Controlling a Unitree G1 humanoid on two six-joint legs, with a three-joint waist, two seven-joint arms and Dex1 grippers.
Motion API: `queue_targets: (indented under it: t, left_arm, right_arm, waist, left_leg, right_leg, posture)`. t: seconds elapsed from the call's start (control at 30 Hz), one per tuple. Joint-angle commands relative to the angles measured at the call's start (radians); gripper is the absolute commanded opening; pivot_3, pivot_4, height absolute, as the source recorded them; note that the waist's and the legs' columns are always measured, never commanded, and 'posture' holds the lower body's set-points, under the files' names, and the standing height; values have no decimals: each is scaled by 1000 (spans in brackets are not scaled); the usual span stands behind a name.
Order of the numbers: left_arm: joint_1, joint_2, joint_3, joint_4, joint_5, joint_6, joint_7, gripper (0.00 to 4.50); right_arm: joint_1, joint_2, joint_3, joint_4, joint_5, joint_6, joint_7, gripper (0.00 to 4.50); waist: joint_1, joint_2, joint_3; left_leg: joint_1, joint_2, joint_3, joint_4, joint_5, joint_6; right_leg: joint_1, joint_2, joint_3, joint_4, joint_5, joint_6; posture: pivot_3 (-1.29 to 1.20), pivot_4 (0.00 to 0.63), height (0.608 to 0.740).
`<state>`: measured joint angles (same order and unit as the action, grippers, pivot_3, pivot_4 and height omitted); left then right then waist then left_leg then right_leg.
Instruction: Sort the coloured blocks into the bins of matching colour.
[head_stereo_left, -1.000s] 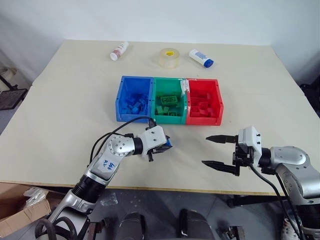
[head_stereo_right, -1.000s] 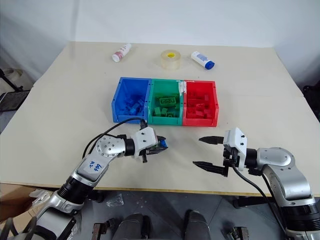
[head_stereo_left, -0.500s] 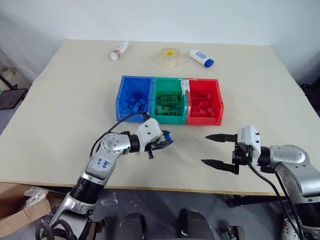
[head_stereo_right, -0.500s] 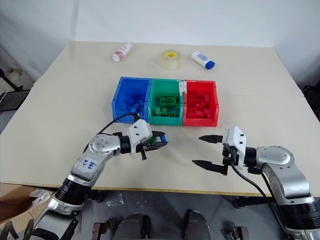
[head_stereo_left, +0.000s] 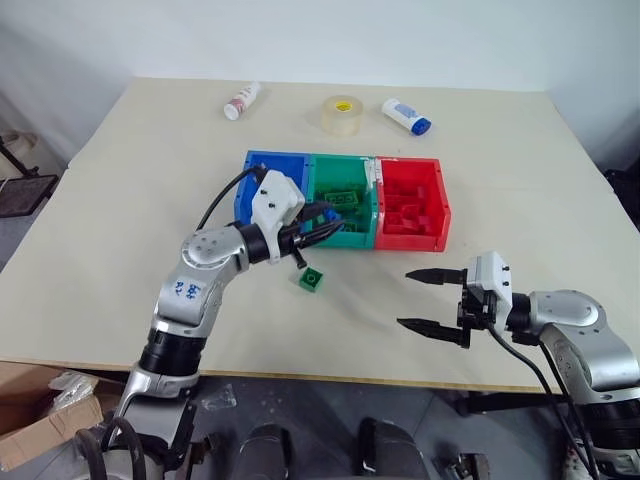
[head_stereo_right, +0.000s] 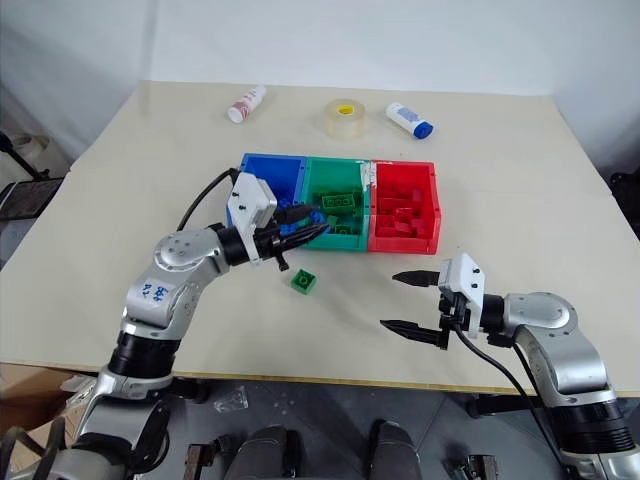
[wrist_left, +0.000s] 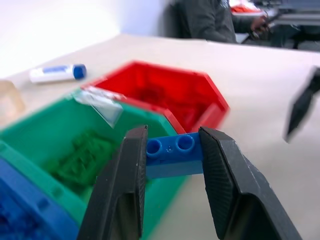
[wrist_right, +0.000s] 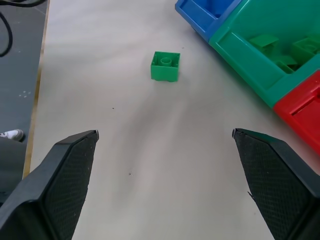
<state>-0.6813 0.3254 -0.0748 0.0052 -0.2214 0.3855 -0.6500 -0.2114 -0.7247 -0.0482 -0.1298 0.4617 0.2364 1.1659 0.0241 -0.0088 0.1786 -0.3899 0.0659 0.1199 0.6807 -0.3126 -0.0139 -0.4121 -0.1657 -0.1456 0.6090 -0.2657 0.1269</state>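
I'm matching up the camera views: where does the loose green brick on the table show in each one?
Left eye: green brick, table centre, before the green bin.
Right eye: centre, before the same bin.
Left wrist: not in it.
Right wrist: upper middle.
Shared landmark: green bin.

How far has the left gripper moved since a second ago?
Yes: the left gripper, shut on a blue brick, has risen from the bare table to the bins' front edge.

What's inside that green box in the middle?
The green bin holds several green bricks, one larger than the rest. Its near left corner is covered by the left tool, so anything lying there cannot be seen.
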Motion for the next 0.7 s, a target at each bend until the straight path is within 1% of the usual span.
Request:
queue_targets:
  t: [0.03, 0.07, 0.13, 0.4, 0.47, 0.53, 0.7]
  left_arm:
    - [-68, 4, 42, 81, 67, -76, 104, 1235]
    - [-99, -4, 67, 131, 79, -118, 154, 1235]
    - [-139, -7, 96, 192, 89, -148, 203, 1235]
    - [-126, 46, 108, 235, 138, -152, 230, 1235]
    - [-124, 53, 113, 256, 141, -135, 238, 1960]
    - [-123, 62, 108, 259, 140, -134, 226, 2455]
    - [-128, 78, 112, 248, 132, -106, 206, 4102]
  right_arm:
    - [9, 3, -24, -27, 12, -19, -5, 4500]
    - [11, 4, -26, -28, 13, -19, -8, 4500]
    - [16, 5, -27, -31, 14, -18, -12, 4500]
    - [8, 4, -25, -18, 14, -20, -15, 4500]
    - [-7, 6, -18, -4, 10, -23, -11, 4500]
    - [-22, 8, -14, 8, 7, -26, -6, 4500]
    - [-44, 10, -9, 34, 1, -37, 6, 4500]
  waist:
    - [-3, 0, 0]
    - [-2, 0, 0]
    - [-1, 0, 0]
    - [-1, 0, 0]
    - [-1, 0, 0]
    - [-1, 0, 0]
    - [-2, 0, 0]
  left_leg:
    - [0, 0, 0, 0, 0, 0]
    - [0, 0, 0, 0, 0, 0]
    - [0, 0, 0, 0, 0, 0]
    - [0, 0, 1, 0, 0, 0]
    - [0, 0, 1, 0, 0, 0]
    - [0, 0, 1, 0, 0, 0]
    - [-1, 0, 1, 0, 0, 0]
  right_leg:
    - [0, 0, 0, 0, 0, 0]
    - [0, 0, 0, 0, 0, 0]
    - [0, 0, 0, 0, 0, 0]
    - [0, 0, 0, -2, 1, 1]
    - [0, 0, 0, -2, 1, 1]
    - [0, 0, 0, -1, 1, 1]
    - [0, 0, 0, -2, 1, 1]
  posture:
    - [0, 150, 740]
    - [0, 150, 740]
    - [0, 150, 740]
    - [0, 150, 740]
    - [0, 150, 740]
    - [0, 150, 740]
    - [0, 150, 740]
